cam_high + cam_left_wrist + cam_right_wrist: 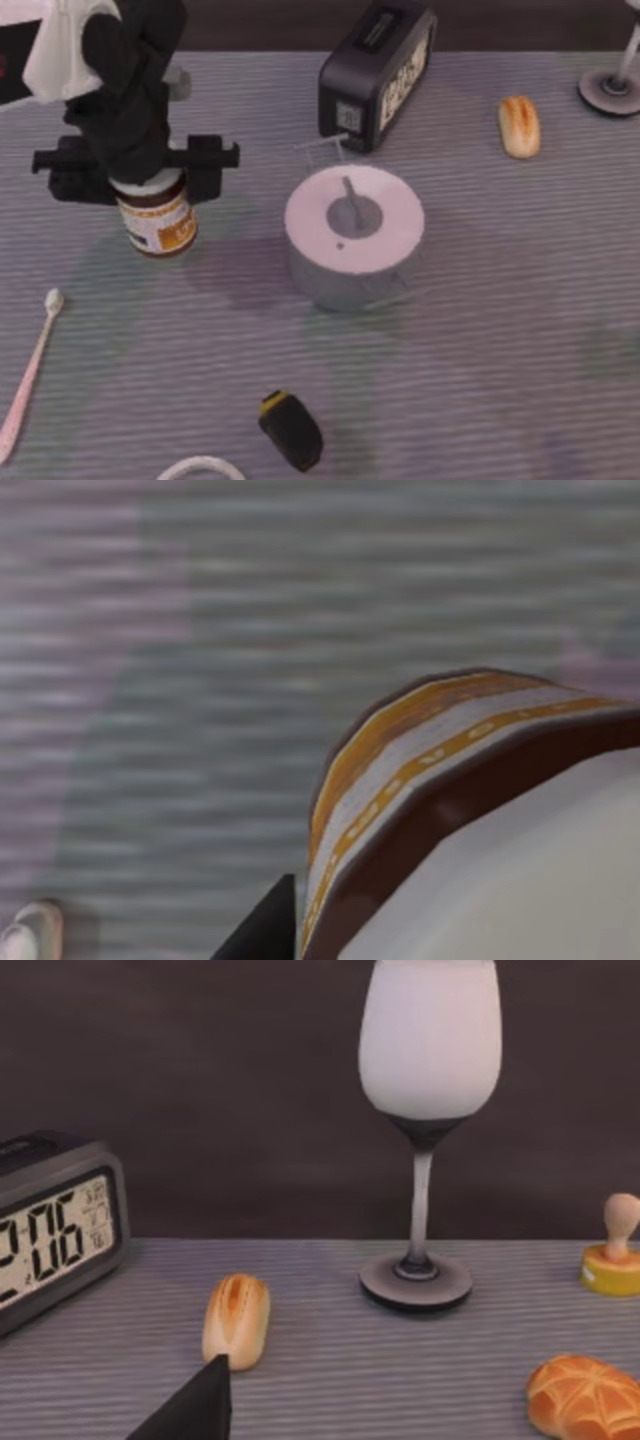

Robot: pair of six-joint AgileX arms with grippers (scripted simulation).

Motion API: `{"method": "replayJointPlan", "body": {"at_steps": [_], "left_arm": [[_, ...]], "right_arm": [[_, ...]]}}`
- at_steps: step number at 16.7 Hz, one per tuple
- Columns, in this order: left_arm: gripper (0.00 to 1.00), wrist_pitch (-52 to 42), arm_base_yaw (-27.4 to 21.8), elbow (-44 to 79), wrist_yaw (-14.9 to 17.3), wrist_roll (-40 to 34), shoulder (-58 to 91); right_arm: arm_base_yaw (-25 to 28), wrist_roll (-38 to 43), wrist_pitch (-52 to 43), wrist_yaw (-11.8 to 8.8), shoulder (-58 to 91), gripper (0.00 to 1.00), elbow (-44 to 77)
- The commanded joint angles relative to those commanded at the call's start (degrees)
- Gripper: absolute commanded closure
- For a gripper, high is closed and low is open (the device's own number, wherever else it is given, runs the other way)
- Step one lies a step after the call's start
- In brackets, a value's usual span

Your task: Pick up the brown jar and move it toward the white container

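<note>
The brown jar [157,220], with an orange-and-white label, stands upright at the table's left. My left gripper [148,178] comes down over its white lid and is shut on it. In the left wrist view the jar [430,750] fills the lower right of the frame, with one black fingertip [262,928] against its side. Whether the jar rests on the table I cannot tell. The white container [353,238], a grey pot with a white lid and a grey knob, sits at the centre, to the right of the jar. My right gripper [330,1430] is parked outside the top view and open.
A black clock [378,70] stands behind the pot, with a bread roll [519,126] and a wine glass foot [610,90] to its right. A spoon [30,375] lies at the front left. A black-and-yellow object [291,430] lies at the front centre.
</note>
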Motion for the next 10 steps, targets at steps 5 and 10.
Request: {"method": "replayJointPlan", "body": {"at_steps": [5, 10], "left_arm": [[1.0, 1.87, 0.38, -0.65, 0.13, 0.23, 1.29], [1.0, 8.61, 0.56, -3.59, 0.2, 0.59, 4.99]], "right_arm": [[0.0, 0.0, 0.0, 0.0, 0.0, 0.0, 0.0], [0.0, 0.0, 0.0, 0.0, 0.0, 0.0, 0.0]]}}
